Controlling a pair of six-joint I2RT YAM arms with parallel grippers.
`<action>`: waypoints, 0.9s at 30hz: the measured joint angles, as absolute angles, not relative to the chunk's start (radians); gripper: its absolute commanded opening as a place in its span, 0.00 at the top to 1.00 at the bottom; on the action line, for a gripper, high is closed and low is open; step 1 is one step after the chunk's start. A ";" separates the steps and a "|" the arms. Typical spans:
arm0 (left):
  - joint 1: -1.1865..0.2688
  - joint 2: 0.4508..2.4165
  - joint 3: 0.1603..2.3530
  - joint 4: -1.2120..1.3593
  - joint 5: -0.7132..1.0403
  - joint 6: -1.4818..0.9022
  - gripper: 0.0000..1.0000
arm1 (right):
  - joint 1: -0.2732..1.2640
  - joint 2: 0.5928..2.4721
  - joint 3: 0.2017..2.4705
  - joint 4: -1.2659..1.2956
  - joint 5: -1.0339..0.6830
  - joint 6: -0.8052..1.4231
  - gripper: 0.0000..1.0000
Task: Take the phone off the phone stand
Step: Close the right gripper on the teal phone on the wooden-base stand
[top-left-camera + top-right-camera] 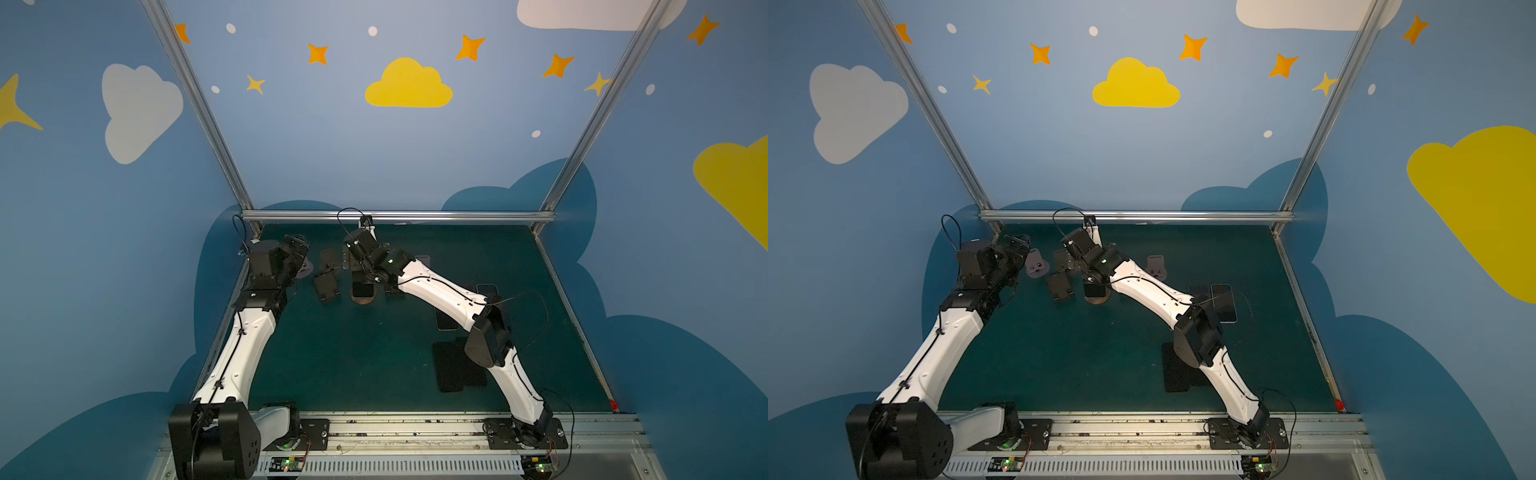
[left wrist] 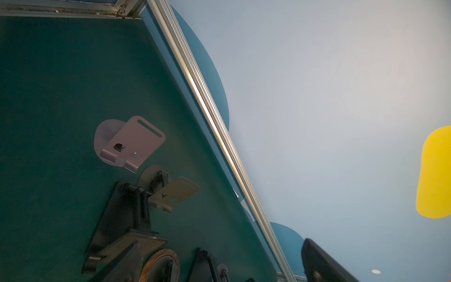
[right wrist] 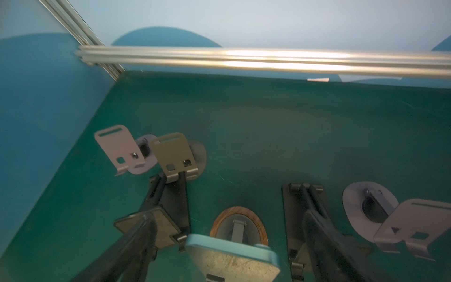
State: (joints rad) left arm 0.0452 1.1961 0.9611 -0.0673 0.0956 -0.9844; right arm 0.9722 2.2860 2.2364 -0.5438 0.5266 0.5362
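The right gripper is seen spread wide, its two dark fingers set either side of the phone. A gap is left on both sides, so nothing is pinched and no contact can be made out. The phone is propped, tilted, on the phone stand, the one with the wood-rimmed round base. It sits towards the back of the green table, left of centre. A pale blue case edge and a speckled grey face are shown in the right wrist view. In a top view the phone is caught just below the right wrist, dark and partly covered by the arm.

Over at the back left corner, the left gripper is held clear of the table, well apart from the phone. Its jaws are wide and nothing is held between them. Both fingers are caught by the left wrist view, with a lilac stand beyond.
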 measured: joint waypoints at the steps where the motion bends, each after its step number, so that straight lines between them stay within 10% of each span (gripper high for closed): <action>1: 0.046 1.196 0.961 -0.067 0.097 -0.985 0.00 | 0.972 2.289 2.236 -0.546 0.527 0.542 0.06; 27: 0.046 1.197 0.961 -0.064 0.126 -1.002 0.00 | 0.980 2.308 2.199 -0.547 0.534 0.642 0.06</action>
